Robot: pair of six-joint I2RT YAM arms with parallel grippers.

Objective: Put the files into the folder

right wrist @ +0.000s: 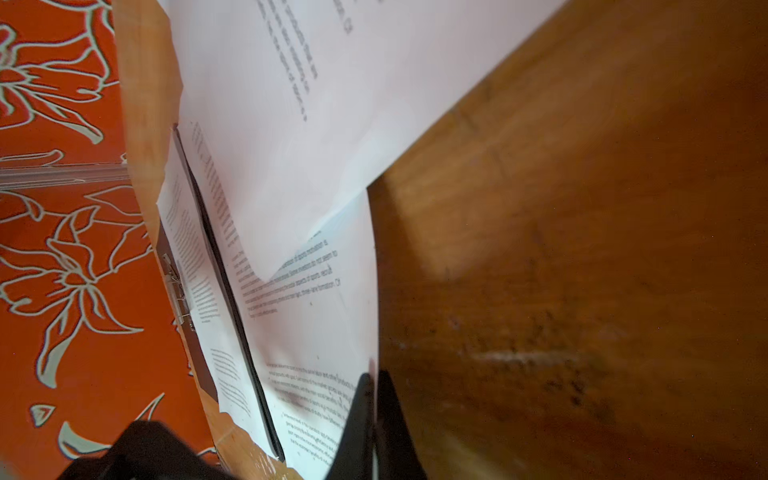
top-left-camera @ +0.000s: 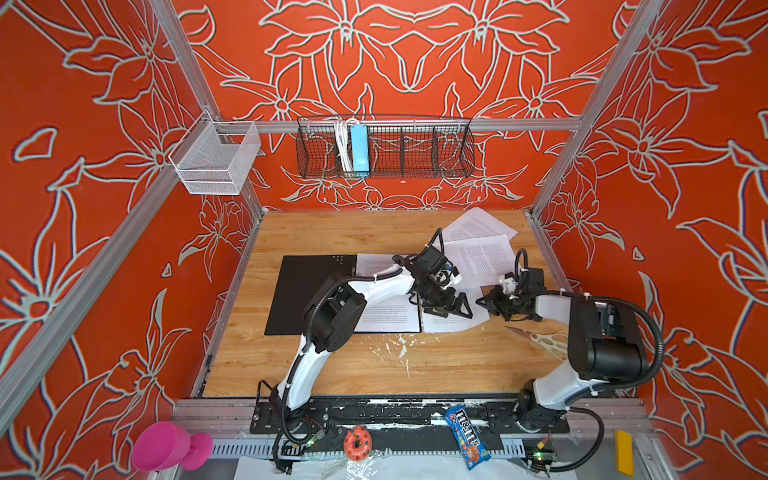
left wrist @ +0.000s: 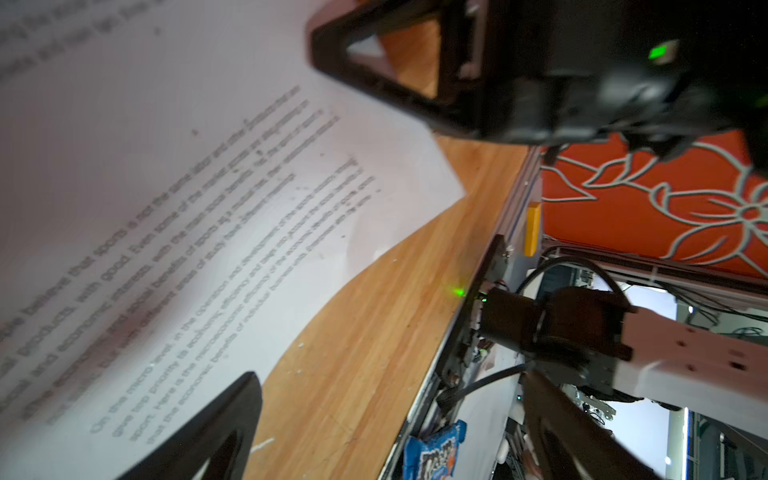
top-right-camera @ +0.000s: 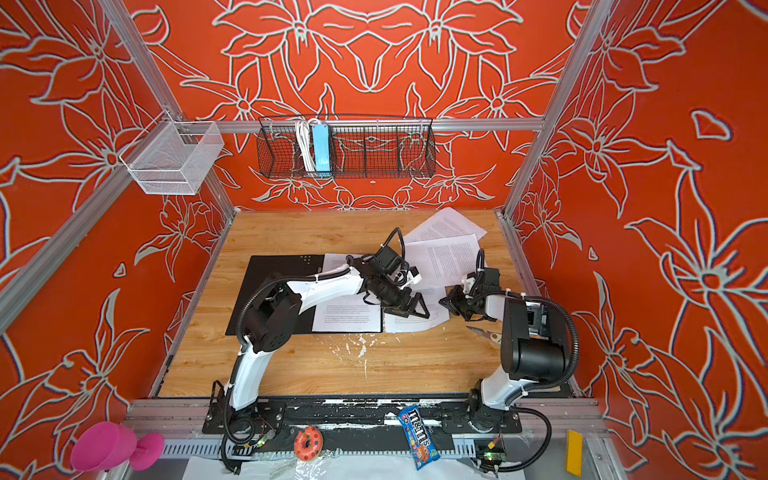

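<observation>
Grasp step: right jaws pinch a sheet (top-left-camera: 457,325) beside the open folder (top-left-camera: 307,291) (left jaws spread wide), next likely dragging it inside.

A robot test cell in a lab: an aluminium frame (top-left-camera: 523,124) with orange floral walls (top-left-camera: 415,62) boxes in a wood table (top-left-camera: 353,374). 2 arms (top-left-camera: 301,374) are bolted to a black plate (top-left-camera: 353,413) at its near edge, and a wire basket (top-left-camera: 415,153) hangs on the far rail.
</observation>
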